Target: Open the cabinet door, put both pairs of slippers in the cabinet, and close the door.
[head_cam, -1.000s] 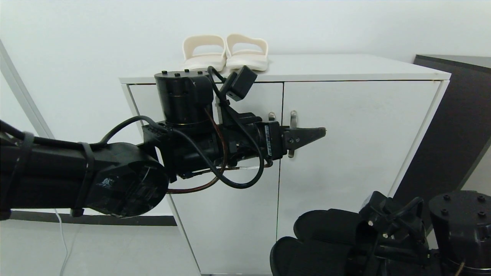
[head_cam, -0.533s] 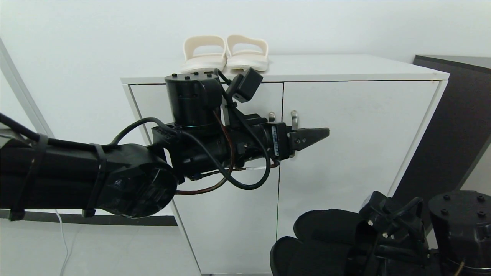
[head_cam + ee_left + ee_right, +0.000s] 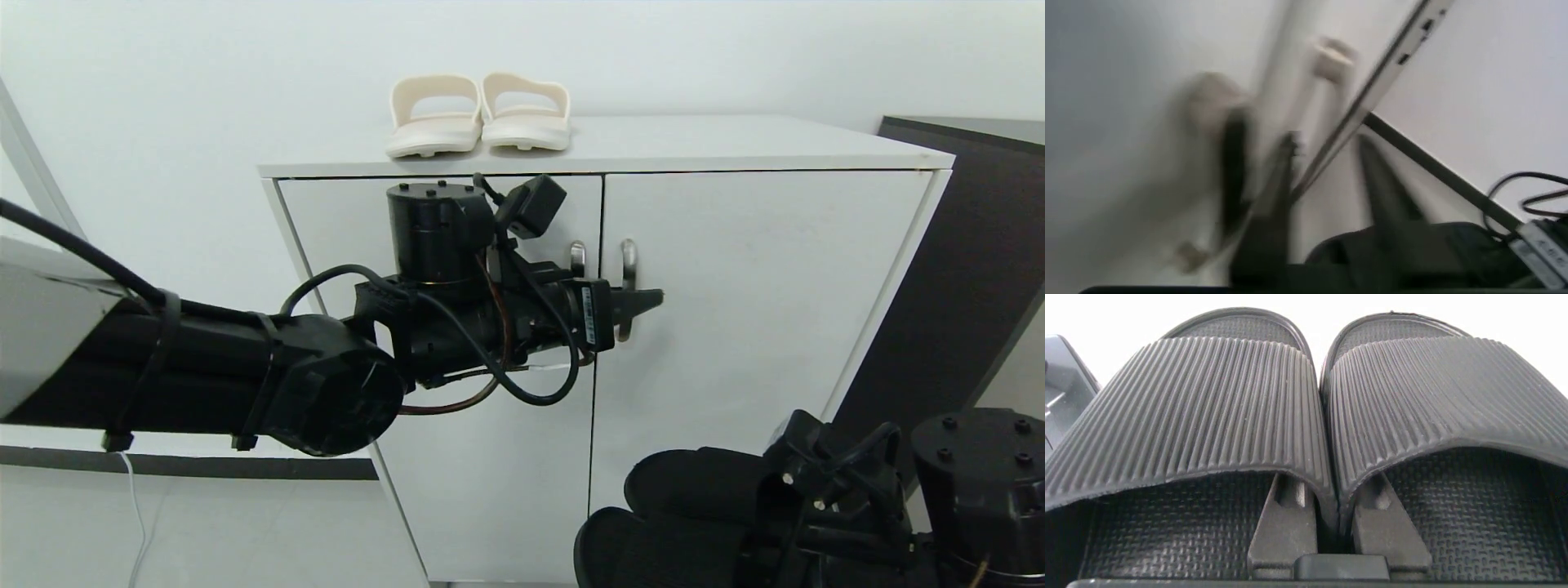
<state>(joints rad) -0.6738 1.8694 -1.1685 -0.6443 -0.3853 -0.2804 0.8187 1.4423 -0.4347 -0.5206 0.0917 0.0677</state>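
Closest to the robot, the right gripper [image 3: 1331, 508] hadn't budged. Its fingers [image 3: 1282, 539] were tucked under the straps of the black slippers [image 3: 686, 506], pinching the pair together, low in front of the cabinet [image 3: 735, 147].

Further out, the left gripper [image 3: 645, 302] was what changed. Over the last second it swung in toward the doors and its tip pulled back from the right door [image 3: 759, 327] to sit right at that door's handle [image 3: 626, 282]. Its fingers looked spread in the blurry left wrist view, with nothing clearly pinched yet.

Both doors were still shut, so I'd guess it was lining up to grab the handle. The cream slippers [image 3: 478, 114] sat untouched on the cabinet top.
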